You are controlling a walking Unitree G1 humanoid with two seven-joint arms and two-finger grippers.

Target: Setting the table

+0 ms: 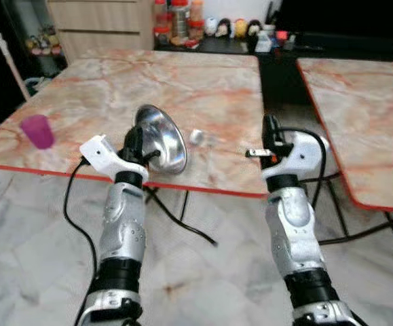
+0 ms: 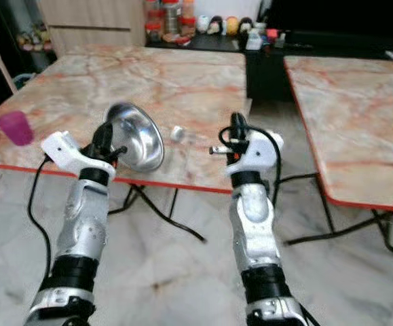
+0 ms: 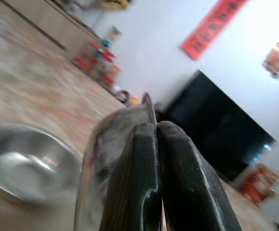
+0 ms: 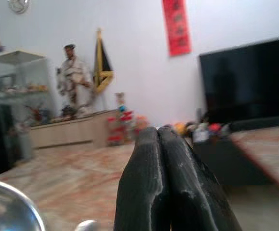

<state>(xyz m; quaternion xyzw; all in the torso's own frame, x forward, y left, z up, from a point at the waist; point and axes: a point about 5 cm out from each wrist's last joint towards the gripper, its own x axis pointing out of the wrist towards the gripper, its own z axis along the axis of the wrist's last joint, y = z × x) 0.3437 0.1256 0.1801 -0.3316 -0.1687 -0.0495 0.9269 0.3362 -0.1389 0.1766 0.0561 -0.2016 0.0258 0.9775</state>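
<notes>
Task progress: judged early. A purple cup point(image 1: 37, 130) is seen on the tabletop point(image 1: 203, 88) at the left edge of the frame; a small silvery object point(image 1: 197, 136), not identifiable, lies mid-frame.
Still open: the steel bowl point(image 1: 162, 138) is not yet set down; it is carried tilted, nearly on edge, above the tabletop's near red border, left of centre.
Left tool point(image 1: 134, 144): fingers point(image 3: 144, 183) are pressed together on the bowl's rim, as the left wrist view shows.
Left arm pose: forearm is raised from lower left, wrist bent toward the tabletop.
Right tool point(image 1: 271, 133): fingers are closed flat against each other, nothing held; it is raised upright at the near tabletop edge, right of centre.
</notes>
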